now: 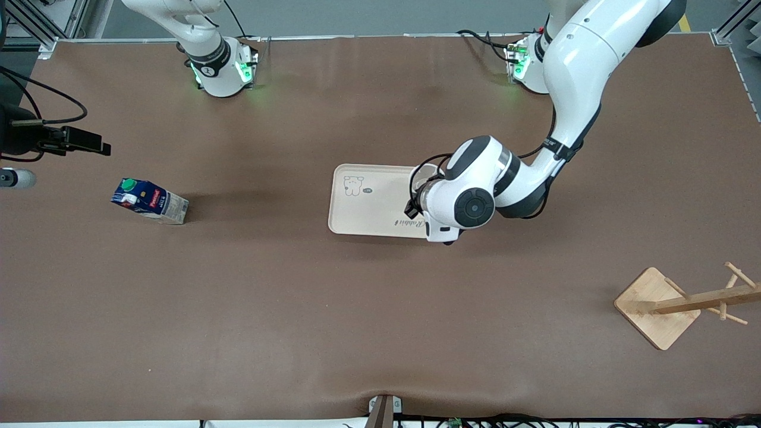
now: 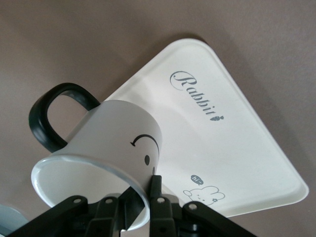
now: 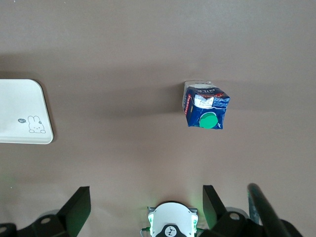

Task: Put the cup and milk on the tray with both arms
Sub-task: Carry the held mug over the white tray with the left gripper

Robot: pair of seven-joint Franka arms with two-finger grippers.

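Left gripper (image 2: 138, 202) holds the cup (image 2: 106, 155) over the tray (image 1: 368, 205); right gripper (image 3: 143, 210) is open and empty.

The left gripper's jaws are nearly closed on the rim of the cup, one finger inside and one outside. The cup is tilted, handle outward, above the tray end nearest the left arm. The tray lies flat at mid-table. The milk (image 1: 150, 201) stands upright on the table toward the right arm's end, well apart from the tray. The right gripper hangs high above the table with jaws spread wide, gripping nothing; the right arm waits. A wooden rack (image 1: 684, 303) stands toward the left arm's end, nearer the front camera.
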